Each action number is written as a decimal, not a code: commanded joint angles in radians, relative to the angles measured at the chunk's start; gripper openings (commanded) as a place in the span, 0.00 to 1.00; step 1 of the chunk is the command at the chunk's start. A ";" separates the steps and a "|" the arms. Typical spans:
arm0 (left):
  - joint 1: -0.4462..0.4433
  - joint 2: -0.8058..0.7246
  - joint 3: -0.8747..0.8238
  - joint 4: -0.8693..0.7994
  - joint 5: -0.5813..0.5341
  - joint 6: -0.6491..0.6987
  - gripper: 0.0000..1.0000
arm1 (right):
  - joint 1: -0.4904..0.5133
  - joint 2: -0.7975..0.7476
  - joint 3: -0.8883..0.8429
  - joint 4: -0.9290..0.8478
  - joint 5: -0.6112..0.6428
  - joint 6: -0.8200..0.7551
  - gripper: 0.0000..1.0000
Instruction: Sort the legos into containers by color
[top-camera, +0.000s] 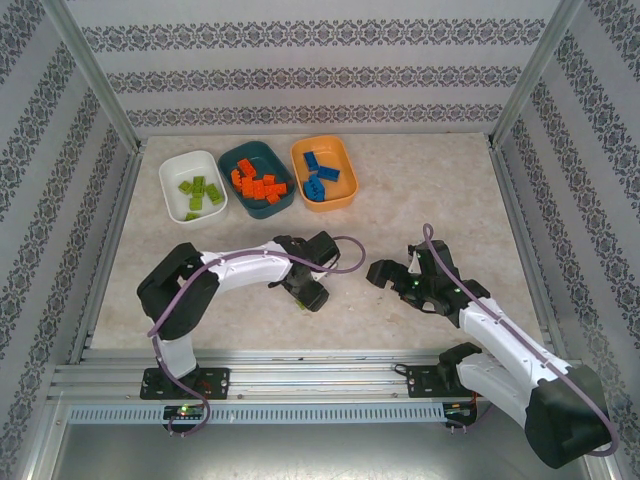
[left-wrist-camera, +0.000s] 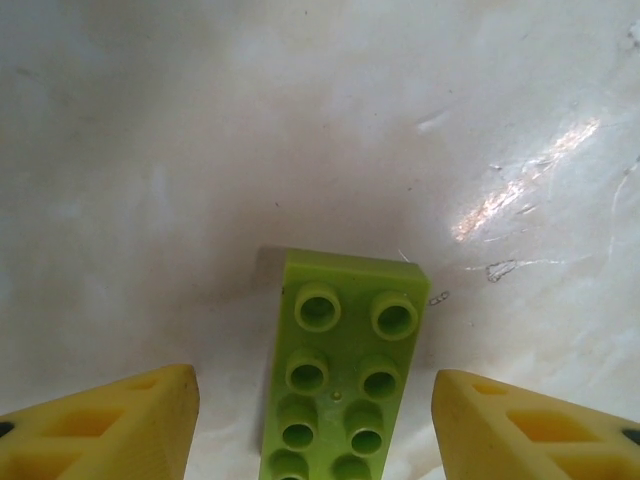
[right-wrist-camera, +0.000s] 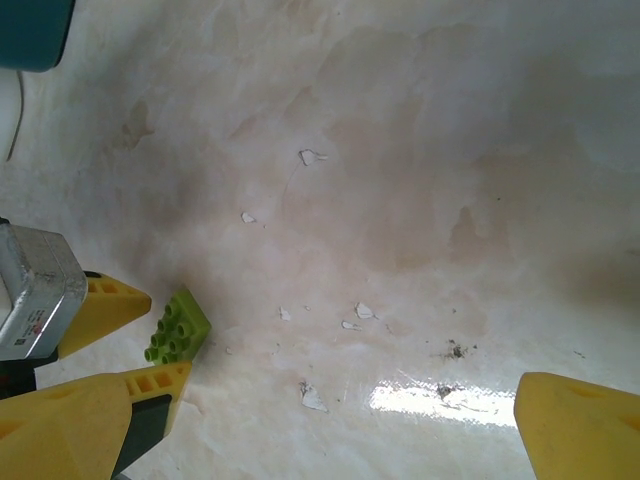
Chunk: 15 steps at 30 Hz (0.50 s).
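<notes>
From above, the white tub (top-camera: 180, 168) stands near the far edge of the counter (top-camera: 430, 200), toward the far left corner, and it holds several green legos (top-camera: 200, 190). Just beside it to the right is the dark teal tub (top-camera: 262, 155), which holds the orange legos (top-camera: 258, 183). Next in the row is the orange tub (top-camera: 343, 152), and the blue legos (top-camera: 320, 175) lie in it. The left tool (top-camera: 305, 290) is low over the middle of the counter, closer to the near edge. The right tool (top-camera: 385, 272) is near it on the right side, well apart from the tubs.

In the left wrist view, one green lego (left-wrist-camera: 345, 370) lies flat on the counter with its studs up, between the yellow fingers (left-wrist-camera: 110, 425) of the left tool. The jaws stand open, and bare counter shows on each side of the lego, so no finger touches it.

In the right wrist view, the fingers (right-wrist-camera: 580, 425) of the right tool are spread wide, with only bare counter between them. The green lego lies at the left, just beside one yellow finger (right-wrist-camera: 105, 305) of the left tool. A corner of the dark teal tub shows at the top left.
</notes>
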 joint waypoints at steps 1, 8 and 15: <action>-0.009 0.015 0.007 -0.010 -0.006 0.018 0.62 | -0.004 0.007 0.007 0.003 0.006 -0.010 0.98; -0.015 0.034 0.000 -0.008 -0.008 0.015 0.56 | -0.004 0.003 0.008 0.004 0.008 -0.006 0.98; -0.015 0.070 0.003 -0.020 -0.016 0.011 0.41 | -0.003 0.003 0.013 -0.001 0.006 -0.008 0.98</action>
